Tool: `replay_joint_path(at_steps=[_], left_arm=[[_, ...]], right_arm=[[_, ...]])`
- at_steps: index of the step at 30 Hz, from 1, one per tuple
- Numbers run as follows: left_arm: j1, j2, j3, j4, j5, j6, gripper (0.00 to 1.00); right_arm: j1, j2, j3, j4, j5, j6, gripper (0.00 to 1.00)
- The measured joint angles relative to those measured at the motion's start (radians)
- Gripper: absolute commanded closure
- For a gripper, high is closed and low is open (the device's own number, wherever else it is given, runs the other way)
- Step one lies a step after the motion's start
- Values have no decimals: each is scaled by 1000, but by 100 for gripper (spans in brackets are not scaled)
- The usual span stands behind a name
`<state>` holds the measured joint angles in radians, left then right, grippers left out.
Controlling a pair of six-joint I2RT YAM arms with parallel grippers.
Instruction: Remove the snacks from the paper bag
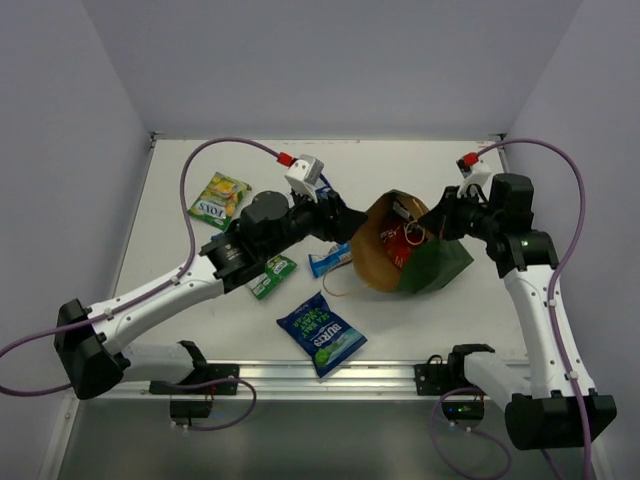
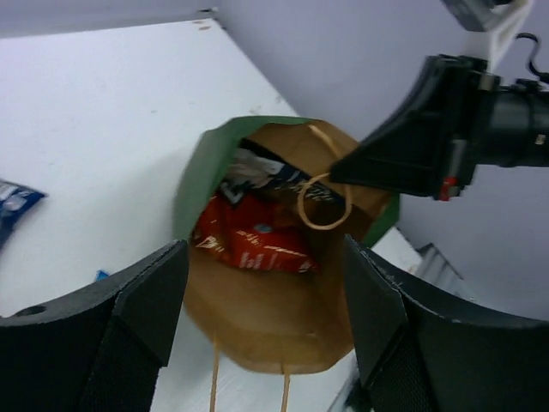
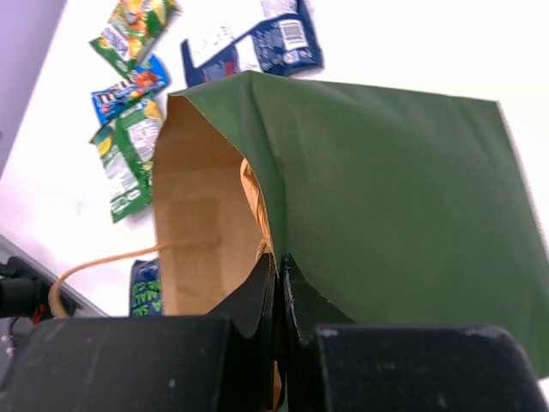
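Green paper bag (image 1: 432, 262) lies on its side right of the table's (image 1: 450, 180) middle, mouth facing left. Only the left wrist view looks inside, where a red packet (image 2: 256, 240) sits below a dark blue packet (image 2: 270, 176). The left gripper (image 2: 266, 275) hovers spread wide before the mouth, its arm stretched across. The right gripper (image 3: 280, 287) is pinched onto the bag's rim.

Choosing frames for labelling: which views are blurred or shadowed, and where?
Top external: sharp, evenly lit, soft shadows. Left wrist: the scene beyond the left gripper is blurred; the dark green paper bag shades the red-orange packet inside. Right wrist: the right gripper, pinching the bag's rim, is out of focus; the bag's outside is sharp.
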<state>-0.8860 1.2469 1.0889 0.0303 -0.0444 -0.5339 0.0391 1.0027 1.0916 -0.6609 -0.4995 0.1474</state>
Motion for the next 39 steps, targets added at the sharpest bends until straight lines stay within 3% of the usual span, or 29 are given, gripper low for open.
replay_joint_path(at_steps=[7, 16, 22, 26, 39], left_arm=[[-79, 127, 3, 71, 60, -163, 34], [-91, 282, 79, 60, 59, -329, 26], [-92, 392, 155, 80, 13, -402, 14], [-85, 455, 202, 79, 4, -443, 14], [-78, 376, 46, 142, -93, -505, 23]], right_arm=[[2, 0, 12, 5, -88, 13, 100], [2, -31, -57, 87, -98, 79, 100], [15, -77, -129, 156, -116, 122, 100], [2, -82, -158, 185, -84, 124, 100], [21, -103, -163, 181, -115, 137, 100]])
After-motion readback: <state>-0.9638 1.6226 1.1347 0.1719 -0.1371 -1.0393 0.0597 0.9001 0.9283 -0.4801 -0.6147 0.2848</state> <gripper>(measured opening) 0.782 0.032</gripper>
